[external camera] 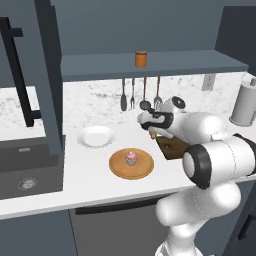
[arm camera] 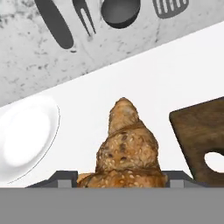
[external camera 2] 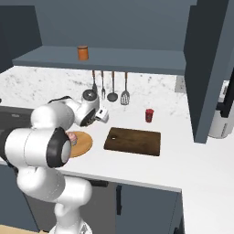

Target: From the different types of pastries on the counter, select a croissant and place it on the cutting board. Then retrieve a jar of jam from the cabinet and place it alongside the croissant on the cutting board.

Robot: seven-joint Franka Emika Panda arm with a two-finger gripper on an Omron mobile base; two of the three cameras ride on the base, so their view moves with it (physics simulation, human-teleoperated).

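Observation:
In the hand view my gripper point(arm camera: 120, 180) is shut on the golden-brown croissant point(arm camera: 124, 146), which juts out past the fingertips point(arm camera: 61, 178) above the white counter point(arm camera: 144, 83). A corner of the dark cutting board point(arm camera: 197, 135) lies just right of it. From the left base view the gripper point(external camera: 150, 126) hovers by the board's point(external camera: 172, 147) far-left corner. The right base view has the gripper point(external camera 2: 103, 115) just left of the bare board point(external camera 2: 133, 140). The orange-brown jar of jam point(external camera: 141, 58) point(external camera 2: 82, 52) stands on the slate-blue cabinet shelf point(external camera: 190, 64). A pink-frosted cupcake point(external camera: 131, 157) sits on a round tan board point(external camera: 142, 169).
A white plate point(external camera: 96, 136) point(arm camera: 26, 135) lies left of the gripper. Utensils point(external camera: 142, 95) hang on the backsplash behind it. A small red jar point(external camera 2: 149, 115) stands behind the cutting board. A sink point(external camera: 27, 172) is at the left and a grey canister point(external camera: 245, 105) at the right.

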